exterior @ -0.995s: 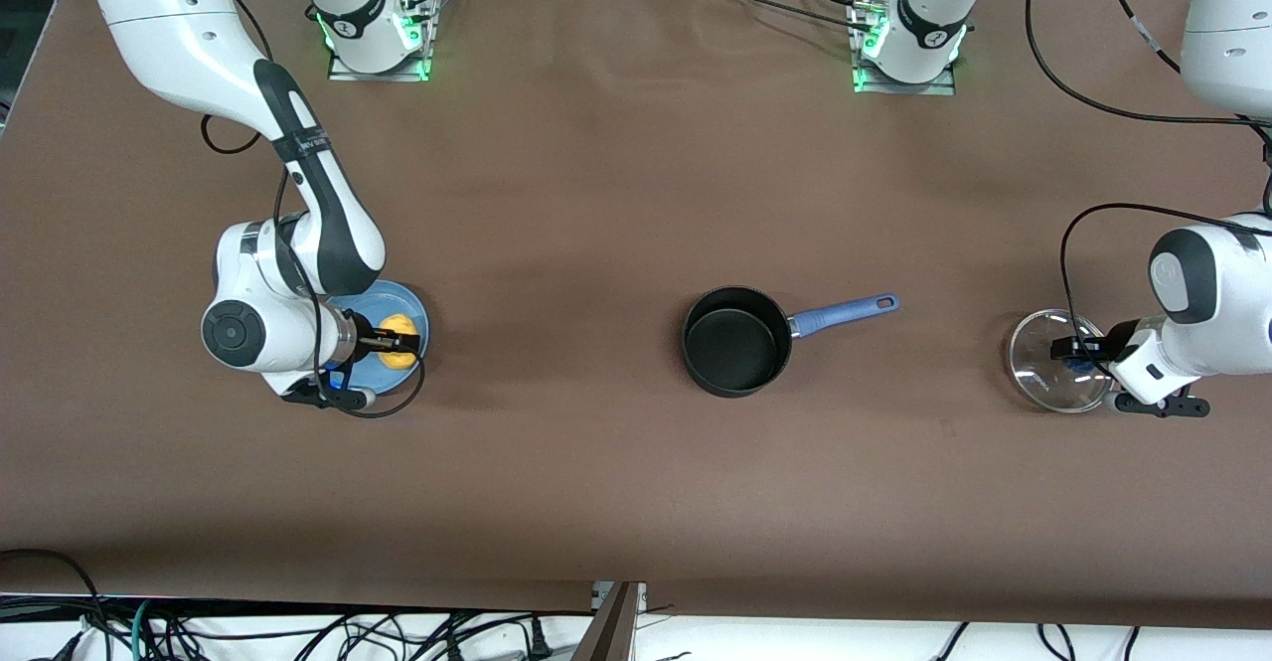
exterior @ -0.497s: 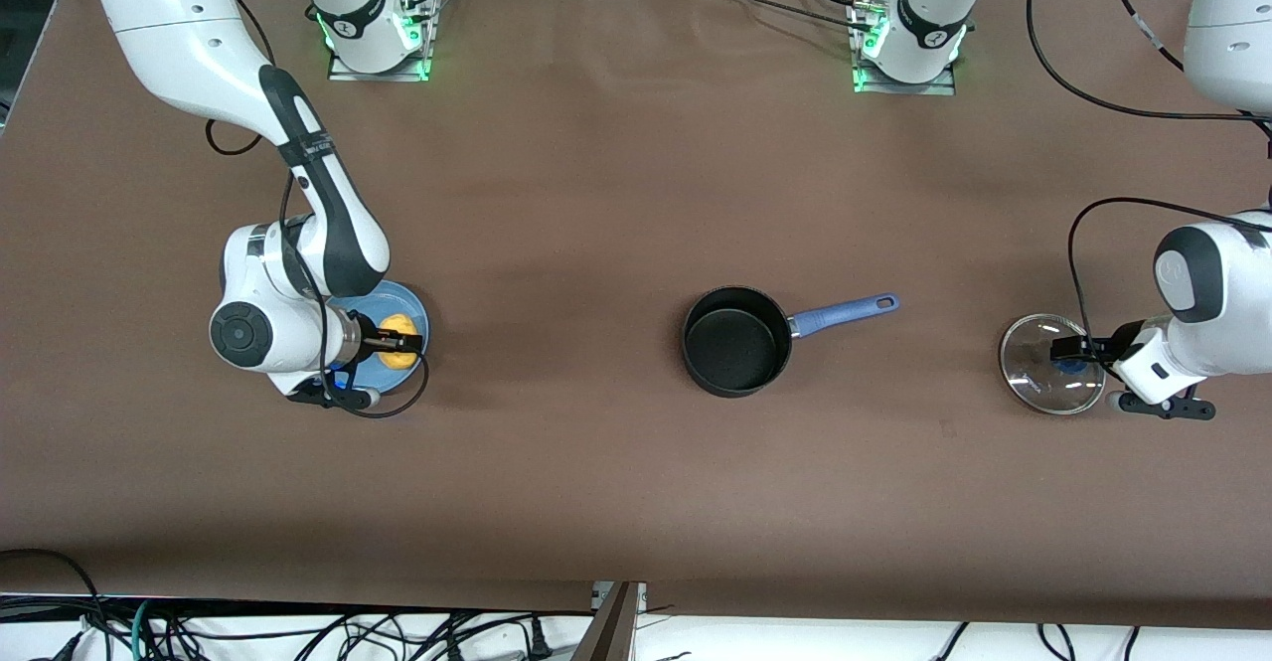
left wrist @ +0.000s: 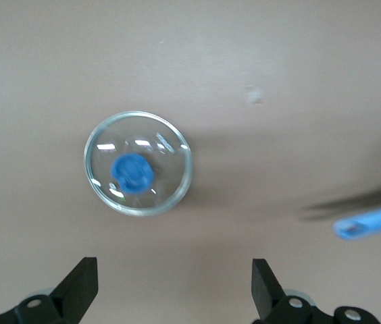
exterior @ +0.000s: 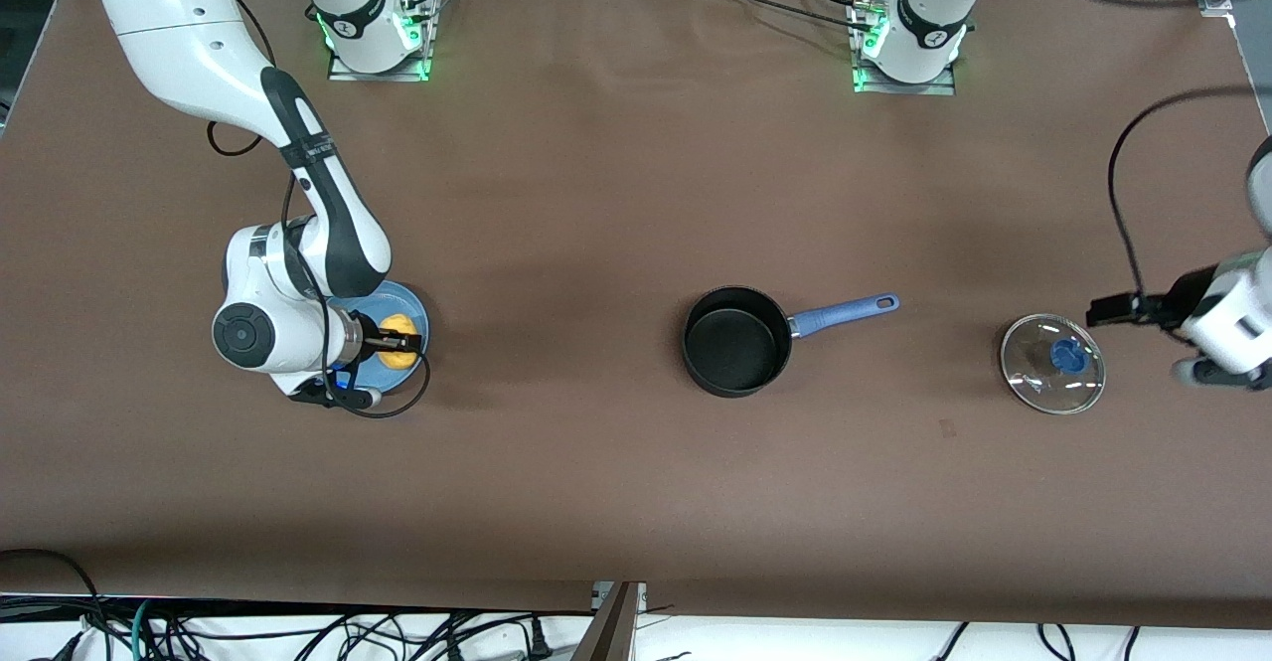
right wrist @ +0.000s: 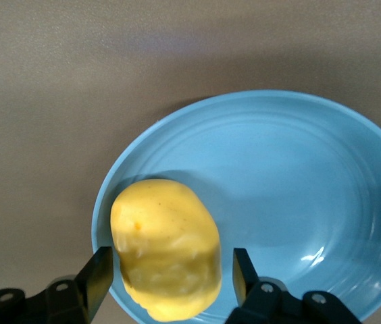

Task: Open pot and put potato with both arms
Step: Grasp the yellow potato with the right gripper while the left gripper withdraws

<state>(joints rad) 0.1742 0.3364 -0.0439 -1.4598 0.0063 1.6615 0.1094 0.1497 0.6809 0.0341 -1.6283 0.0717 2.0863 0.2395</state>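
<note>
The black pot [exterior: 735, 341] stands open near the table's middle, its blue handle [exterior: 845, 313] pointing toward the left arm's end. Its glass lid [exterior: 1051, 377] with the blue knob lies flat on the table at that end, and also shows in the left wrist view [left wrist: 138, 163]. My left gripper [exterior: 1098, 312] is open and empty, raised beside the lid, as the left wrist view [left wrist: 175, 283] shows. The yellow potato [exterior: 399, 330] lies on a blue plate [exterior: 417, 305]. My right gripper [exterior: 386, 342] is open, a finger on each side of the potato [right wrist: 167, 250].
The blue plate [right wrist: 278, 182] sits at the right arm's end of the table. The tip of the pot's handle [left wrist: 373, 221] shows in the left wrist view. Bare brown table lies between plate and pot.
My left gripper has let go of the lid's knob and drawn up and away toward the table's end; the lid now lies alone. The right gripper has barely moved at the potato.
</note>
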